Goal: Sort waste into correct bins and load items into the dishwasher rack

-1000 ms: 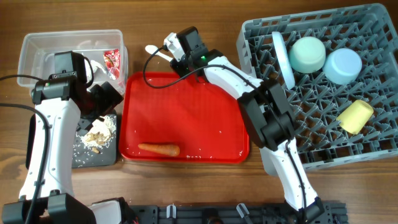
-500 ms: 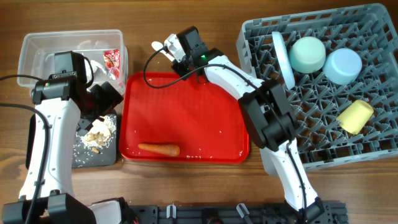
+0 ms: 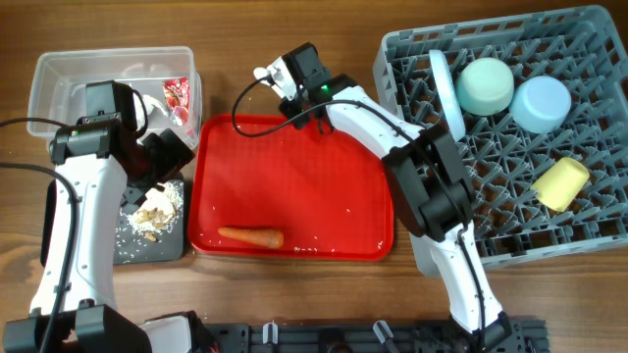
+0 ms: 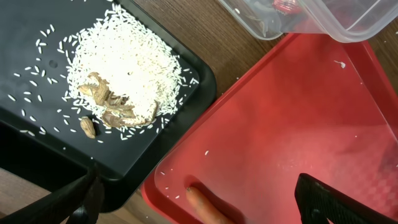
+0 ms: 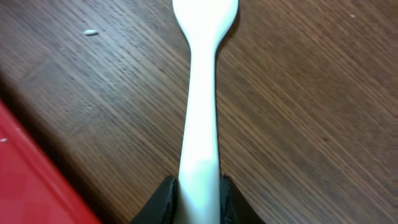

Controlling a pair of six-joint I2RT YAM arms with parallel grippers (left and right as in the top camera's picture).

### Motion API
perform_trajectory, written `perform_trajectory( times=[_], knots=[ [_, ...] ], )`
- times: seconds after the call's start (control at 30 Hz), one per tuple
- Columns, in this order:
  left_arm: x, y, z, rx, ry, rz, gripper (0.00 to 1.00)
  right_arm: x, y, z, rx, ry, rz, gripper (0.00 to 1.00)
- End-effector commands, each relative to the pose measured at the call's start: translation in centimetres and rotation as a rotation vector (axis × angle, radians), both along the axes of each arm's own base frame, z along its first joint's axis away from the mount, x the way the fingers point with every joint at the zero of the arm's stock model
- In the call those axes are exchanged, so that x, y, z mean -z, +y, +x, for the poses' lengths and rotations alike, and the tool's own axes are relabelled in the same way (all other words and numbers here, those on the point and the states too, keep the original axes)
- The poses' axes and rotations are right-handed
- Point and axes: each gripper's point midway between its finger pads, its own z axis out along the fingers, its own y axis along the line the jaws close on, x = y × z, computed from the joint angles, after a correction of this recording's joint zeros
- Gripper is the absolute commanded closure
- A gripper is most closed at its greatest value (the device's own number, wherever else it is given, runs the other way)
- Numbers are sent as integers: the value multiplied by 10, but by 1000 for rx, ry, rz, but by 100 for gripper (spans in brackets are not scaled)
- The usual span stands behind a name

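My right gripper [image 3: 278, 75] is shut on the white plastic spoon [image 3: 265, 74] behind the red tray [image 3: 294, 186]; in the right wrist view the spoon handle [image 5: 202, 112] sits between the fingers [image 5: 199, 196] over bare wood. The orange carrot [image 3: 250, 235] lies at the red tray's front; its tip shows in the left wrist view [image 4: 202, 205]. My left gripper [image 4: 196, 202] is open and empty over the black tray's edge. The black tray [image 3: 132, 250] holds beige food scraps [image 3: 152, 211]. The clear tub [image 3: 59, 83] holds the napkin [image 3: 147, 103] and red-and-white wrapper [image 3: 177, 95]. The grey rack [image 3: 589, 235] holds the plate [image 3: 446, 93], mint bowl [image 3: 486, 85], blue bowl [image 3: 542, 103] and yellow cup [image 3: 561, 183].
Rice grains [image 4: 127, 59] lie heaped and scattered on the black tray around the scraps. A few grains lie on the red tray. Bare wooden table [image 3: 294, 29] lies behind the red tray and along the front edge.
My right gripper has moved to the right and slightly to the front with the spoon held in it. The left arm has not moved.
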Motion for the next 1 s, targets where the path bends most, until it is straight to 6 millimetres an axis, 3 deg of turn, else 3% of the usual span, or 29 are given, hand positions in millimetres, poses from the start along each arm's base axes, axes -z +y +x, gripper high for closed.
perform_trajectory(
  times=[0.0,0.17,0.3,0.43,0.57,0.63,0.73,0.87,0.97],
  knots=[
    [-5,2,0,-23,-19,5,0,-24,-15,18,52,-80,-7,95],
    [-5,2,1,-23,-22,5,0,-39,-22,27,75,-111,5,95],
    [-5,2,1,-23,-22,5,0,-68,-25,21,78,-120,14,95],
    [-5,2,1,-23,-22,6,0,-92,-45,-18,168,33,9,96],
    [-5,3,1,-23,-23,6,0,-115,-56,-100,183,349,45,96],
    [-5,2,1,-23,-22,6,0,-111,-65,-134,203,500,13,96],
    [-5,3,1,-23,-22,6,0,-108,-74,-154,230,583,-27,96],
    [-5,3,1,-23,-21,6,0,-109,-80,-161,253,612,-43,96],
    [-5,3,1,-23,-22,6,0,-124,-83,-165,250,595,-31,96]
  ],
)
